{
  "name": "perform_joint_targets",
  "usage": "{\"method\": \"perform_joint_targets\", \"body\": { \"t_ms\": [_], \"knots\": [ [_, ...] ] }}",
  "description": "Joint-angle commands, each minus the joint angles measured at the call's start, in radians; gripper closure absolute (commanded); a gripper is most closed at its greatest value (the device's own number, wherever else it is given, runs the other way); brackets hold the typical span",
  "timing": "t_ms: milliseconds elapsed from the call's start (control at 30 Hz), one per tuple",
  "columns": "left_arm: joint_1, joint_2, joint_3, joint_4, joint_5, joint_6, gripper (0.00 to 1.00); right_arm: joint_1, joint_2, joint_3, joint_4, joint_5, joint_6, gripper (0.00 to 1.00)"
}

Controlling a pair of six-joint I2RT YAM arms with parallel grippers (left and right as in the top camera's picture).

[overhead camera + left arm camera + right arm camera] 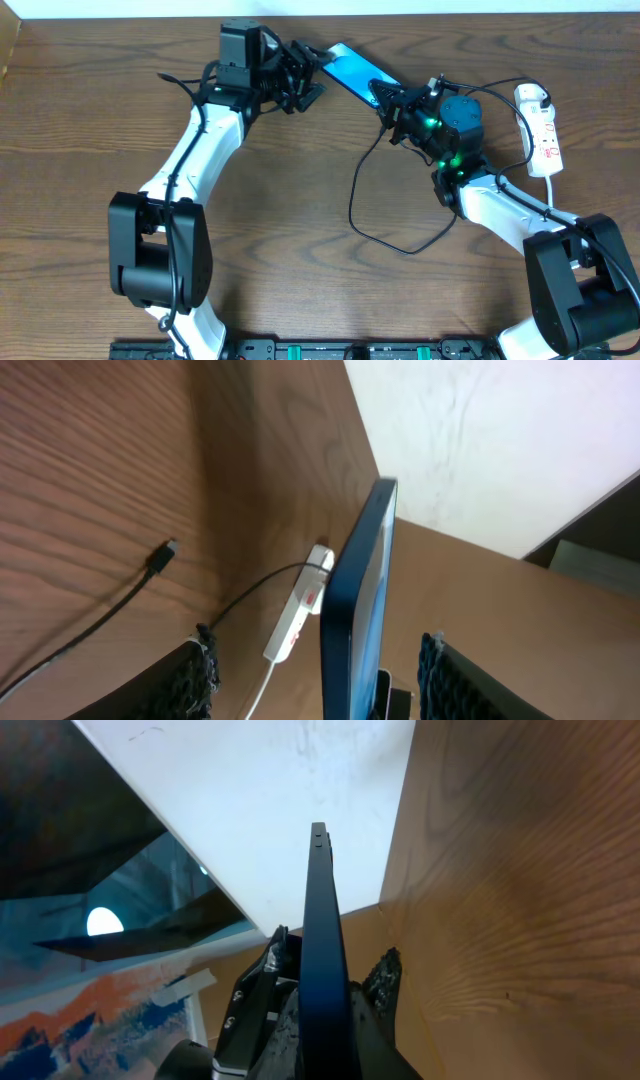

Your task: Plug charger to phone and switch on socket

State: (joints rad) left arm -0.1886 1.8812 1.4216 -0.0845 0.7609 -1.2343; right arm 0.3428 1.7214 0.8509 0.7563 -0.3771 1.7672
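The phone [350,70], its screen lit blue, is held face up above the table's far side. My right gripper [393,105] is shut on its right end; in the right wrist view the phone's dark edge [322,920] sits clamped between the fingers [330,965]. My left gripper [305,85] is open around the phone's left end; in the left wrist view the phone [355,590] is between the wide-apart fingers [320,650] without touching them. The charger's black cable [352,205] loops across the table, and its free tip [163,552] lies loose. The socket [540,125] is at the right.
The socket strip also shows in the left wrist view [296,615], with the charger's white plug head [320,558] at its end. The table's far edge runs just behind the phone. A white cord [551,190] trails from the strip toward the right arm's base.
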Motion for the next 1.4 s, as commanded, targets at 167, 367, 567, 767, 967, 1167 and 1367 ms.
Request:
{"method": "perform_joint_targets", "body": {
  "t_ms": [167,367,567,767,967,1167,1367],
  "knots": [
    [-0.019,-0.017,0.006,0.005,0.005,0.003,0.37,0.030,-0.008,0.018,0.015,-0.011,0.080,0.98],
    [-0.034,-0.017,0.006,0.005,0.004,0.003,0.42,0.032,-0.008,0.018,0.014,-0.011,0.092,0.99],
    [-0.053,-0.017,0.006,0.005,-0.019,0.003,0.47,0.032,-0.008,0.018,0.014,-0.018,0.095,0.98],
    [-0.071,-0.017,0.006,0.016,-0.042,0.002,0.50,0.051,-0.008,0.018,0.014,-0.018,0.096,0.99],
    [-0.075,-0.017,0.006,0.019,-0.064,0.002,0.56,0.058,-0.008,0.018,0.014,-0.020,0.106,0.98],
    [-0.075,-0.017,0.005,0.020,-0.085,-0.001,0.58,0.058,-0.008,0.018,0.014,-0.031,0.117,0.99],
    [-0.080,-0.017,0.006,0.020,-0.100,-0.001,0.62,0.060,-0.008,0.018,0.016,-0.056,0.148,0.99]
  ]
}}
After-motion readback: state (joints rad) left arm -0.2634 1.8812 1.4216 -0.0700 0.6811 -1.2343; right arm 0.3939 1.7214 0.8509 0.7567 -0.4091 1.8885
